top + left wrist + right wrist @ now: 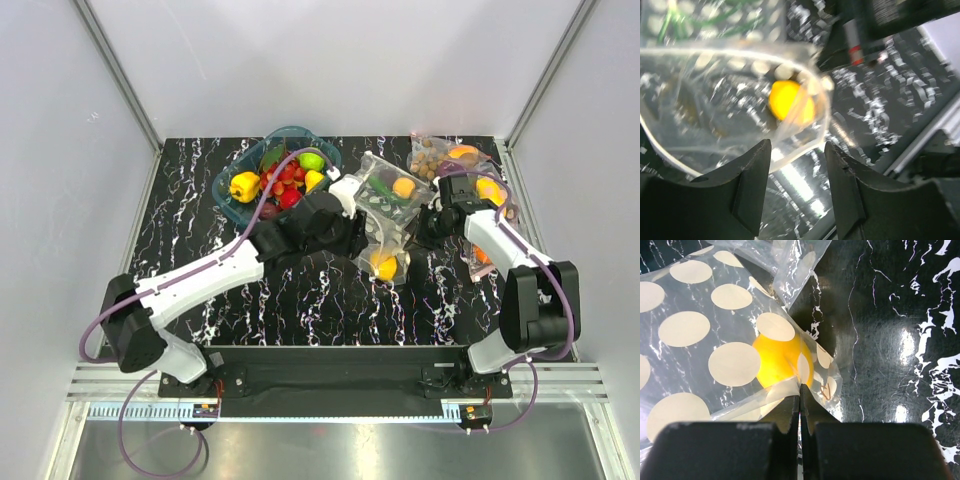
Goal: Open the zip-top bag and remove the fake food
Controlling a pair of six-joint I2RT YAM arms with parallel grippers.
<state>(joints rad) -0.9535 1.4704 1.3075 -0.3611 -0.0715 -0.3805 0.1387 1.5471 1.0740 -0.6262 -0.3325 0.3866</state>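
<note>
The zip-top bag (pixel 398 250), clear with white dots, lies mid-table with a small yellow fruit (pixel 384 265) inside. My right gripper (pixel 425 228) is at its right side. In the right wrist view this gripper (pixel 800 390) is shut on the bag's (pixel 690 330) edge, right by the yellow fruit (pixel 777 362). My left gripper (pixel 360 235) is at the bag's left. In the left wrist view it (pixel 797 145) is open, and the bag's (pixel 715 110) rim crosses at its fingertips with the yellow fruit (pixel 790 102) just beyond.
A teal tub (pixel 228 200) at the back left holds a yellow pepper (pixel 243 186), red berries (pixel 285 178) and a lime-green apple (pixel 312 160). Another dotted bag (pixel 390 188) with green and orange pieces lies behind. A bag of brown balls (pixel 428 155) sits at the back right.
</note>
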